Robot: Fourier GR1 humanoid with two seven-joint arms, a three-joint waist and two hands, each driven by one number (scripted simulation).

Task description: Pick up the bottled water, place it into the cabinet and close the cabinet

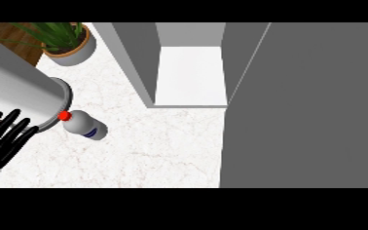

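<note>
While the left hand [16, 132] hangs open, holding nothing, the bottled water [86, 124] shows an unreadable blue label.

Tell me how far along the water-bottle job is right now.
Early stage. Done: nothing on the bottle itself, though the cabinet already stands open with its door swung out. In hand: the left robot hand, fingers relaxed, is beside the bottled water on the counter, not gripping it. Left: grasp it, set it on the shelf, shut the door. The right robot hand is not in view.
</note>
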